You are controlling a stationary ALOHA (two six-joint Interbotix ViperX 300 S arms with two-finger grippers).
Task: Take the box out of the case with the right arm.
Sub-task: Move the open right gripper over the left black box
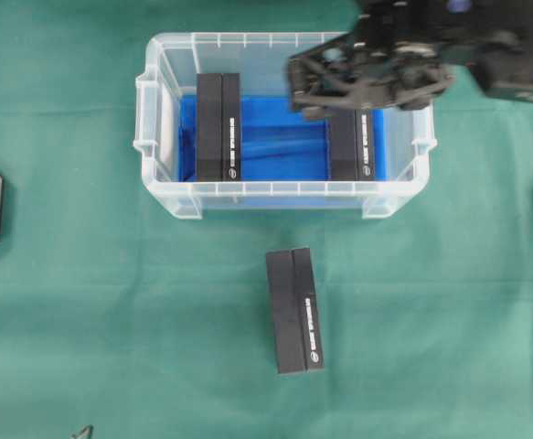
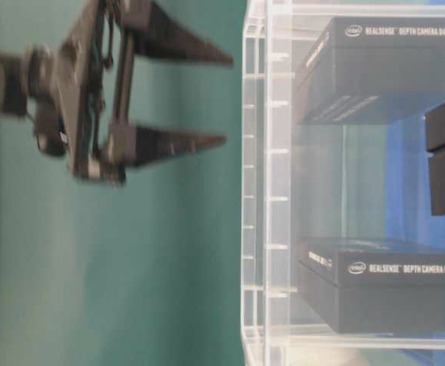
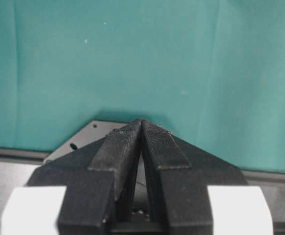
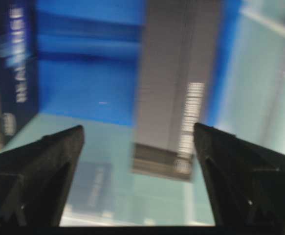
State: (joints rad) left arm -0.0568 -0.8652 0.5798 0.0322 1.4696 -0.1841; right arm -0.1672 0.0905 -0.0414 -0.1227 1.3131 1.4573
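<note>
Your right gripper (image 1: 339, 87) hangs over the case (image 1: 167, 197), jaws spread wide and empty, above the box (image 1: 353, 146) at the case's 3 o'clock end. A second box (image 1: 218, 126) sits at 9 o'clock; a third (image 1: 294, 310) lies outside at 6 o'clock. Risk: a finger landing on the box's top or clipping the near wall, since the gap there looks tight. Left gripper (image 3: 141, 128) is closed, parked. Surface: green cloth (image 1: 83, 320).

Clear glossy plastic case (image 1: 161, 137), matt black boxes (image 1: 218, 126), green cloth table (image 1: 83, 302)
</note>
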